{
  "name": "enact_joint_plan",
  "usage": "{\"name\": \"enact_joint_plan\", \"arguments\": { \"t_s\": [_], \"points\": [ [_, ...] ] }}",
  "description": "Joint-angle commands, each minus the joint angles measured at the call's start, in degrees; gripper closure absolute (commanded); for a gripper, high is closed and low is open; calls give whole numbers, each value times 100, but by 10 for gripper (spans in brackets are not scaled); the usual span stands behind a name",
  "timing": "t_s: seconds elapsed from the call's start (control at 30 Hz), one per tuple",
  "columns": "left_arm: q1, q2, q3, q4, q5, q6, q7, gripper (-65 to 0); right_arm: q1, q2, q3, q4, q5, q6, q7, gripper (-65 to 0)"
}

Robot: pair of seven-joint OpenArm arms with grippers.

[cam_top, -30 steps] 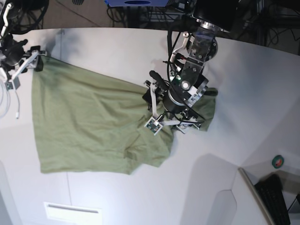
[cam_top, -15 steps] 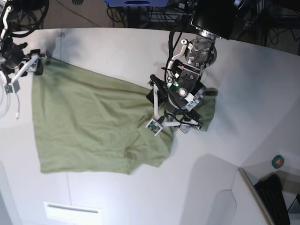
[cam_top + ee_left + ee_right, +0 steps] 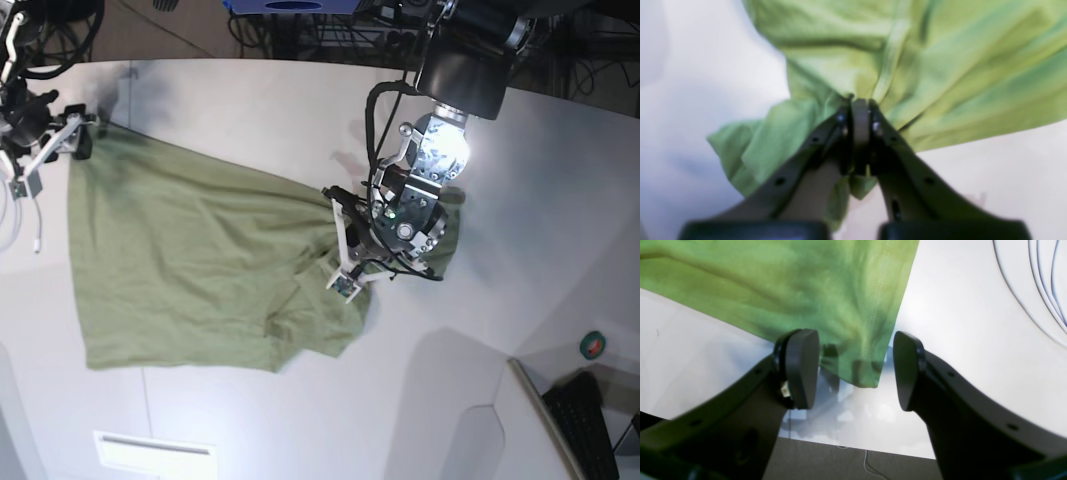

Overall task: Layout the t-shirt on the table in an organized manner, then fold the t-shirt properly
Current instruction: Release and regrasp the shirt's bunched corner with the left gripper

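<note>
The olive-green t-shirt (image 3: 190, 270) lies spread but rumpled on the white table (image 3: 560, 200), bunched toward its right end. There my left gripper (image 3: 358, 262) is shut on a fold of the t-shirt (image 3: 940, 60), and the cloth gathers into the closed left gripper (image 3: 860, 123). My right gripper (image 3: 72, 135) stands at the shirt's far left corner. In the right wrist view the right gripper (image 3: 855, 370) is open, and the hemmed corner of the t-shirt (image 3: 790, 283) hangs between its fingers (image 3: 800, 366) without being clamped.
White cables (image 3: 20, 215) lie at the left table edge beside the right arm, and the cables (image 3: 1040, 283) show again in the right wrist view. A roll of tape (image 3: 594, 345) and a dark keyboard (image 3: 590, 420) sit low at the right. The table edge and grey floor (image 3: 840, 460) are just behind the right gripper.
My left gripper has closed on the bunched cloth at the shirt's right end, and its wrist has shifted a little to the right. The right gripper has stayed open at the corner.
</note>
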Motion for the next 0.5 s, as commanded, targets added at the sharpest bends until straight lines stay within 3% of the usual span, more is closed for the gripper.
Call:
{"name": "enact_joint_plan", "arguments": {
  "t_s": [0.0, 0.3, 0.47],
  "points": [
    [-164, 31, -10, 19, -48, 21, -62, 0, 13, 80, 23, 82, 75, -11, 85, -332],
    [-305, 57, -1900, 178, -66, 21, -62, 0, 30, 80, -3, 91, 75, -2, 76, -332],
    [-367, 66, -2665, 134, -532, 21, -62, 0, 39, 98, -715, 117, 75, -2, 93, -308]
  ]
}}
